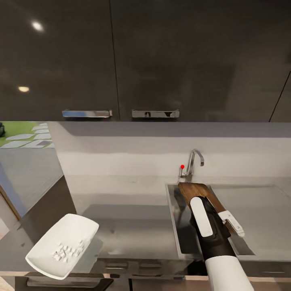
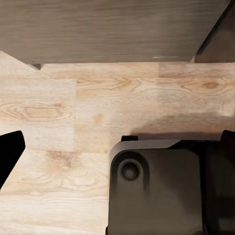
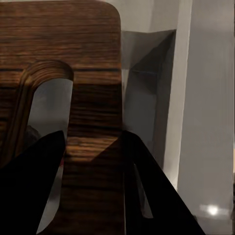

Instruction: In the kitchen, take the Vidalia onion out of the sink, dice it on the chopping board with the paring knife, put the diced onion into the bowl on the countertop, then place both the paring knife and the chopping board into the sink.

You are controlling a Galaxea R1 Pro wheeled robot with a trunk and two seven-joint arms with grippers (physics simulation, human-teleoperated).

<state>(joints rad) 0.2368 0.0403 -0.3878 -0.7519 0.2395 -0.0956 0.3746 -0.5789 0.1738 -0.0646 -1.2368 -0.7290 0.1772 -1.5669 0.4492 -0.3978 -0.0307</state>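
Sink (image 1: 178, 226) half-hidden under chopping board (image 1: 200, 194)

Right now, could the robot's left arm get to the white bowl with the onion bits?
Probably not straight away. The bowl sits at the counter's left front corner with nothing on top of it, but the left wrist view looks down at the wooden floor, so that arm seems to hang low and would have to lift first.

The dark brown chopping board (image 1: 198, 192) slants over the grey sink (image 1: 174, 226). The white bowl (image 1: 62, 244), tilted at the countertop (image 1: 129, 226) edge, holds pale diced pieces (image 1: 66, 251).
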